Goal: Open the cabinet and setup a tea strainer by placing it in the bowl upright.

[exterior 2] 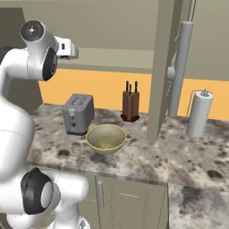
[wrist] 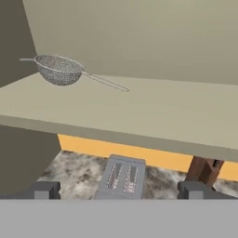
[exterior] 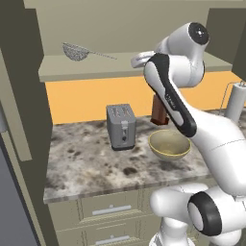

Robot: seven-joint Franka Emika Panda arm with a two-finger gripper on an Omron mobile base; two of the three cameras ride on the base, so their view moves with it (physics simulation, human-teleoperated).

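We're looking into the open cabinet [exterior: 120,29]: both doors are swung out, one door edge with its long grey bar handle [exterior 2: 180,67] standing at the right of the right base view. The tea strainer [wrist: 59,69] is sitting on the cabinet shelf [wrist: 139,111], toward the left end, mesh basket resting on the shelf board with its thin handle pointing right along the shelf.

Our gripper [wrist: 118,190] is hovering at the front edge of that shelf, fingers spread wide and holding nothing. In the hand view we're seeing the two dark fingertips [wrist: 44,190] low at the bottom, below the shelf lip; the strainer is lying above and left of them, further back on the shelf, well apart from both tips. Nothing is sitting between the fingers.

In the left base view we're seeing the hand up at shelf height, right of the strainer's handle tip, not touching it.

Below, on the marbled counter [exterior: 81,163], the bowl [exterior: 169,144] is standing upright and holding nothing, just right of the grey toaster [exterior: 120,126]. A brown knife block [exterior 2: 130,106] is standing behind the bowl against the orange wall. A paper towel roll [exterior 2: 199,114] is standing further right, past the open door.
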